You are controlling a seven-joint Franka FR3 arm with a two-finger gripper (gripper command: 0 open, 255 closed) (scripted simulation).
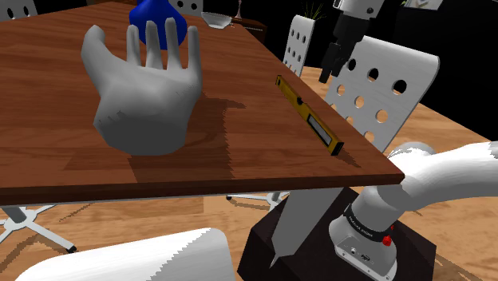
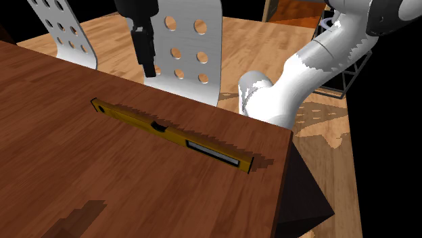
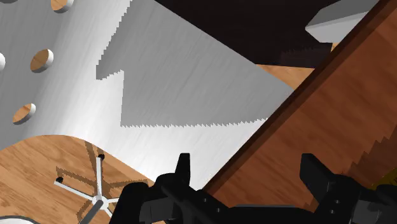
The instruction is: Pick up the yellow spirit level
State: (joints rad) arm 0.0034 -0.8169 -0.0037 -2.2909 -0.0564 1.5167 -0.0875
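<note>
Spirit level (image 1: 308, 112) (image 2: 169, 134), long, slim and yellow with a dark vial at its middle and a pale window toward one end, lies flat on the brown wooden desk (image 1: 239, 148) (image 2: 67, 182) (image 3: 343, 108). It runs just inside and roughly along the desk's edge on the shoulder view's right. Its windowed end sits near the desk's corner, closest to the stand. Nothing touches it.

The all-black two-finger gripper (image 1: 335, 73) (image 2: 149, 67) (image 3: 248, 168) hangs in the air above that same edge, near the level's far end and clear of it. In the wrist view its fingers stand apart with nothing clasped; the desk's edge and a chair show between them.

That chair, with a white back pierced by round holes (image 1: 383, 88) (image 2: 189, 47) (image 3: 191, 83), stands just beyond the edge, and a second one like it (image 1: 299, 40) (image 2: 64, 34) stands further along. The white arm (image 1: 447, 184) (image 2: 304, 67) rises from the dark box stand (image 1: 271, 247) at the desk's corner.

Well apart from the level, a big pale grey model of an open hand (image 1: 148, 96) rests on the desk, with a round blue object (image 1: 156, 16) right behind it. A wooden floor (image 2: 324, 135) lies below.
</note>
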